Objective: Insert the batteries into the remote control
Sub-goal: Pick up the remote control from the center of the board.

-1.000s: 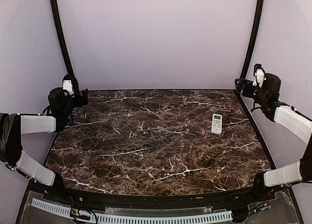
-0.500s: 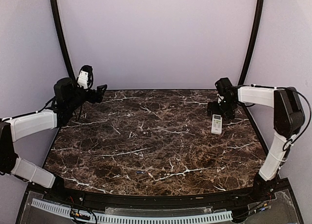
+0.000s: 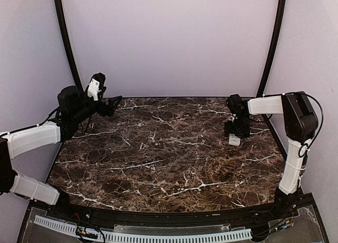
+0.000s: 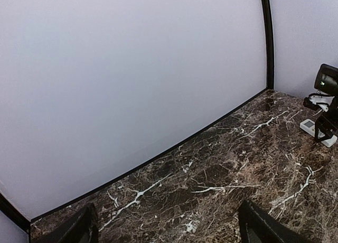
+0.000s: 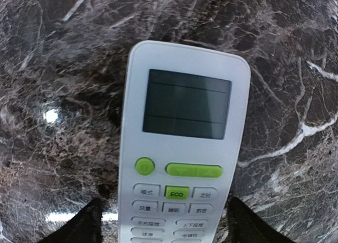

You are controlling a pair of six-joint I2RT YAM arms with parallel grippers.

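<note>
In the top view, right of centre, the right gripper point(image 3: 235, 131) covers most of the remote control point(image 3: 233, 141), and only its near end shows. In the right wrist view the bottom edge cuts off the remote's lower buttons. That gripper's fingers point(image 5: 79, 227) are mere dark tips in the bottom corners, and the small button lettering is readable. The left gripper point(image 4: 168, 222) shows only cut-off fingertips point(image 4: 79, 230).

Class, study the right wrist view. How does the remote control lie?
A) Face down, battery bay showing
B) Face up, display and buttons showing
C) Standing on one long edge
B: the remote control lies flat on the table, its dark display and green buttons facing the camera, between the fingers of the open right end effector.
</note>
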